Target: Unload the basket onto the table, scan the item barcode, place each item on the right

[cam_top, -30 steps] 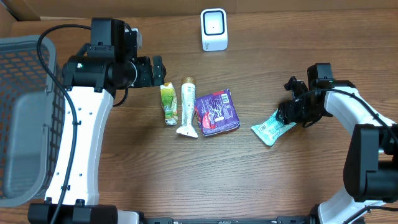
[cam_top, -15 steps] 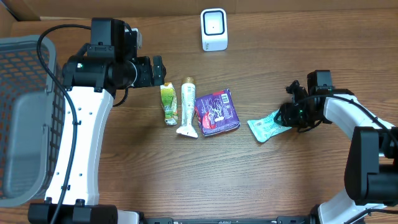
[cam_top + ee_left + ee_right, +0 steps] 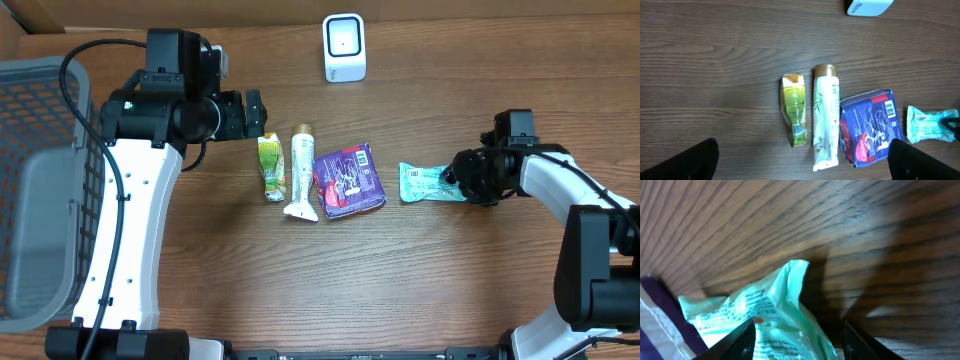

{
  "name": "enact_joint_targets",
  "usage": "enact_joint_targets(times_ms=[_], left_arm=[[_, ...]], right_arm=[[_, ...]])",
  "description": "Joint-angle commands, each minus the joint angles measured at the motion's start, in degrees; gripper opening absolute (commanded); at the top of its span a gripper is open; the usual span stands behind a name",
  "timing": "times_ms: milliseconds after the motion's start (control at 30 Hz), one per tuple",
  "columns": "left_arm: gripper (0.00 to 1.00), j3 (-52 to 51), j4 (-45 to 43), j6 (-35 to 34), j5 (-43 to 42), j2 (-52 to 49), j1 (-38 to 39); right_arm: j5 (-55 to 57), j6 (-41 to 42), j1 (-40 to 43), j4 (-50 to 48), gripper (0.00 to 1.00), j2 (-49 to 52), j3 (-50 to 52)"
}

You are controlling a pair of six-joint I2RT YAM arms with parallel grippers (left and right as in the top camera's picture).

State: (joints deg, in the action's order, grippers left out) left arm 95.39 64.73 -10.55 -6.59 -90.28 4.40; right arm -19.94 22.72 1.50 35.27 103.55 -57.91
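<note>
a grey mesh basket (image 3: 40, 110) was seen at the left edge of the table (image 3: 330, 290), and it reached from the near side almost to the far side.

across the middle of the table four things were laid in a row. nearest to the right edge the teal packet (image 3: 422, 182) was laid flat, with a white label at its left end. its right end was met by the right gripper (image 3: 455, 178), whose arm came in from the right edge. in the right wrist view the crumpled end of this packet was found between the two dark fingers (image 3: 742, 342). the fingers were held apart, but it could not be told whether the packet was pressed by them or only lay between them.

left of the teal packet, near it but apart from it, a purple packet (image 3: 348, 180) was laid a little tilted. a pale tube (image 3: 301, 170) with a gold cap was placed just beside it, with the cap pointed to the far edge. a green pouch (image 3: 271, 167) was placed just left of the tube.

a little farther, the left gripper (image 3: 258, 114) was held over the table just beyond the green pouch. its jaws were spread wide and nothing was held by them.

at the far edge, near its middle, the white scanner (image 3: 344, 47) was stood, well apart from the teal packet. a piece of cardboard (image 3: 30, 15) was seen at the far left corner.
</note>
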Motion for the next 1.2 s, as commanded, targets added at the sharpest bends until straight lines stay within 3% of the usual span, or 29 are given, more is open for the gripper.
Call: enact_joint_targets(times_ms=[0, 67, 167, 367, 567, 633, 733, 900, 1167], left_arm=[[1.00, 0.3, -0.2, 0.2, 0.7, -0.5, 0.2], [1.00, 0.3, -0.2, 0.2, 0.7, -0.5, 0.2], [1.00, 0.3, -0.2, 0.2, 0.7, -0.5, 0.2], [1.00, 0.3, -0.2, 0.2, 0.7, -0.5, 0.2], [1.00, 0.3, -0.2, 0.3, 0.7, -0.5, 0.2], [1.00, 0.3, -0.2, 0.2, 0.7, -0.5, 0.2], [1.00, 0.3, -0.2, 0.3, 0.7, -0.5, 0.2], [0.99, 0.3, -0.2, 0.3, 0.7, -0.5, 0.2], [0.99, 0.3, -0.2, 0.2, 0.7, -0.5, 0.2]], right_arm=[[1.8, -8.5, 2.1, 2.5, 0.61, 2.1, 0.8], [0.9, -15.0, 2.8, 3.6, 0.68, 2.1, 1.0], [-0.8, -24.5, 3.0, 3.7, 0.71, 2.1, 1.7], [-8.3, -33.2, 3.0, 1.1, 0.70, 4.2, 2.1], [-14.8, -33.6, 3.0, -1.0, 0.63, 8.5, 2.1], [-15.7, -33.2, 3.0, -1.4, 0.58, 8.9, 2.1], [-17.3, -32.1, 3.0, -1.9, 0.34, 9.1, 2.1], [-17.4, -24.5, 3.0, -4.7, 0.05, 9.1, 2.1], [-29.1, -21.6, 4.3, -5.5, 0.04, 8.5, -1.9]])
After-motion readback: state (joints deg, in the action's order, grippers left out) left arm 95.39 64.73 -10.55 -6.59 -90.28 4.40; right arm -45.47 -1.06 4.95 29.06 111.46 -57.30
